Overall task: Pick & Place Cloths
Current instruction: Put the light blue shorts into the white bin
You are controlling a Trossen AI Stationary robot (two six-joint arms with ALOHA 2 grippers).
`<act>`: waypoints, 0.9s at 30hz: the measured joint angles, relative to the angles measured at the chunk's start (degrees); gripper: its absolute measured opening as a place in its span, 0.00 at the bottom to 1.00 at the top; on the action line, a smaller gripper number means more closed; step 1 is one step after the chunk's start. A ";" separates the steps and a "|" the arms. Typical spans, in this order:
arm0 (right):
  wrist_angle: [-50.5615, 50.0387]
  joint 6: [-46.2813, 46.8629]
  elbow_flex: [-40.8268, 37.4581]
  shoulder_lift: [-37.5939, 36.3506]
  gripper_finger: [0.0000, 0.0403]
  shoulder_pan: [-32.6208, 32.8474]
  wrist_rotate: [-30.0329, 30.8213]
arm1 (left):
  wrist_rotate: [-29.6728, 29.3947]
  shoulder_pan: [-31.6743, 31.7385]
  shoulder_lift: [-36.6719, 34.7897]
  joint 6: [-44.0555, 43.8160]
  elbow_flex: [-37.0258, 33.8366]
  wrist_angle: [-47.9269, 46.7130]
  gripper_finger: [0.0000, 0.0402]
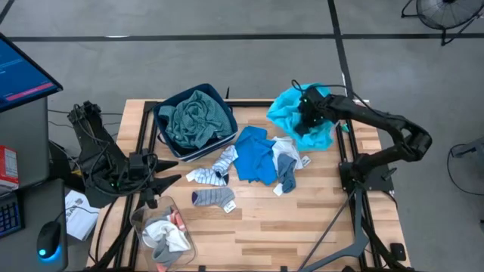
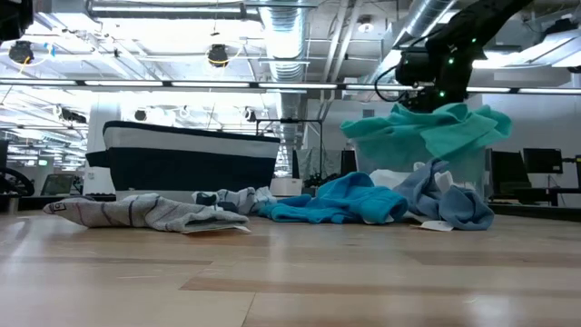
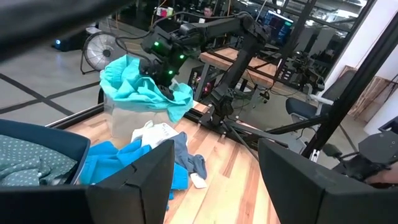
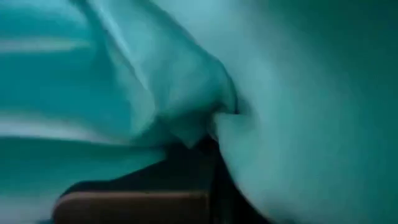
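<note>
A grey sock [image 1: 214, 198] lies nearest the table's front edge, with a striped sock [image 1: 214, 171] just behind it and a bright blue top [image 1: 253, 155] spread at the table's middle, its long axis running front to back, a grey-blue garment [image 1: 286, 168] touching its right side. The left gripper [image 1: 168, 180] waits at the table's left edge with its fingers spread and nothing between them, pointing across toward this loose pile, and is judged the nearer arm to the socks. Behind it, a teal-green checked shirt [image 1: 195, 119] fills the dark blue bin [image 1: 222, 94]. Farthest back on the right, the right gripper [image 1: 308, 115] is pressed down into a turquoise top [image 1: 286, 112] that is heaped over a clear tub [image 3: 121, 121], directly beneath the wrist; its fingers are closed but buried in the cloth, and whether they pinch any fabric cannot be told. The right wrist view shows turquoise folds at close range and a dark gripper finger. A second clear tub [image 1: 147, 215] at the front left holds white and coral items too bunched to identify
</note>
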 joint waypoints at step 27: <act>-10.53 52.81 15.02 6.31 0.06 2.05 5.20 | -1.16 6.02 0.00 -3.48 0.00 1.29 0.53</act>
